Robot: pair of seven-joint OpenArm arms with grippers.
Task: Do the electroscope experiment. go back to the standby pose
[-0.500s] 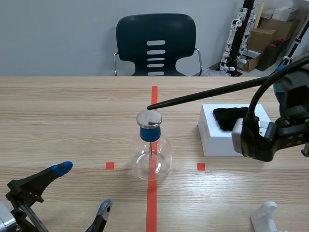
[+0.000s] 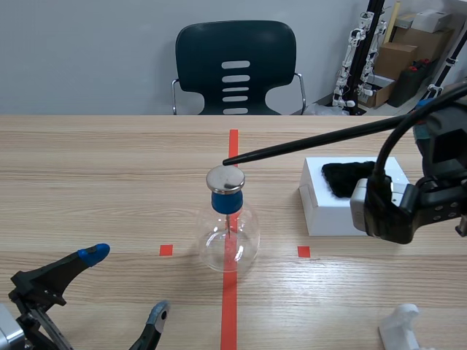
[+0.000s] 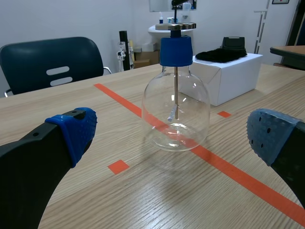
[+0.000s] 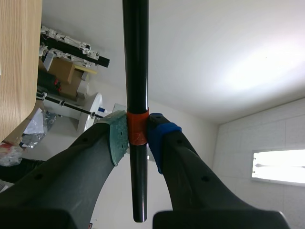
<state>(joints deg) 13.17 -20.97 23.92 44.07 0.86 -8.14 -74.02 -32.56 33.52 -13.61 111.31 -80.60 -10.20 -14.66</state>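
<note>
Electroscope flask [image 2: 229,237] stands upright on the counter [image 2: 87,182], over the red tape line, with a metal disc [image 2: 225,179] on top. Right tool [image 4: 137,136] is clamped on the black rod [image 2: 306,148] — rod tip at the disc's far edge, contact unclear. Left tool [image 2: 126,284] sits low near the flask, spread wide, holding nothing. White box [image 2: 321,211] with black cloth [image 2: 350,177] stands beside the flask.

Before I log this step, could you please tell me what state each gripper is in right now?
Left gripper: open, holding nothing.
Right gripper: shut on the long black rod.
</note>
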